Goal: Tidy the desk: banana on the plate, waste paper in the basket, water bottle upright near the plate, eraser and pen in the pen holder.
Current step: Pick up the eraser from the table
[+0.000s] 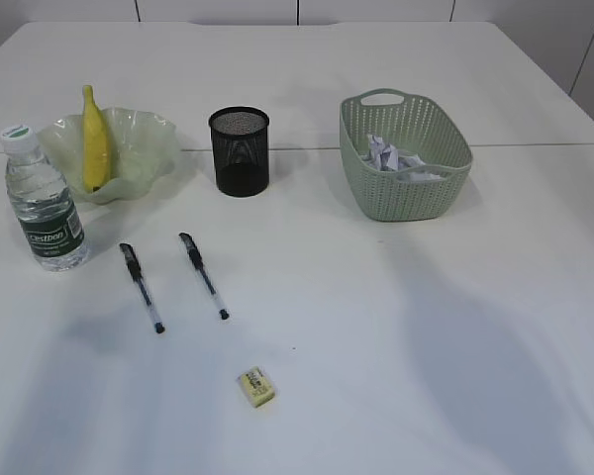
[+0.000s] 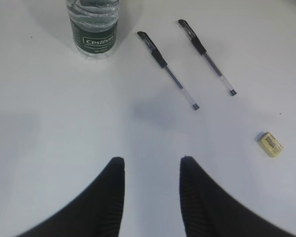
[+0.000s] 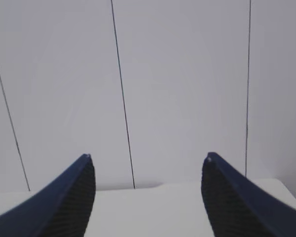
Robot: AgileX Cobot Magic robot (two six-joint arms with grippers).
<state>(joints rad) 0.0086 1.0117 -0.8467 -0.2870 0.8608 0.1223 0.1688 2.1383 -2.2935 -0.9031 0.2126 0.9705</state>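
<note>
A yellow banana [image 1: 94, 143] lies on the pale green wavy plate [image 1: 148, 134] at the back left. The water bottle [image 1: 42, 198] [image 2: 92, 24] stands upright left of the plate. Two black pens [image 1: 142, 287] [image 1: 203, 274] [image 2: 167, 69] [image 2: 207, 57] lie on the table, with a yellow eraser [image 1: 256, 387] [image 2: 271, 144] nearer the front. The black mesh pen holder [image 1: 241, 150] stands in the middle. Crumpled waste paper [image 1: 391, 156] sits in the green basket [image 1: 361, 158]. My left gripper [image 2: 152, 159] hovers open and empty above bare table short of the pens. My right gripper [image 3: 149, 156] is open and empty, facing the wall.
The white table [image 1: 426, 346] has a seam running across behind the pen holder. Neither arm shows in the exterior view. A panelled wall fills the right wrist view beyond the table's far edge.
</note>
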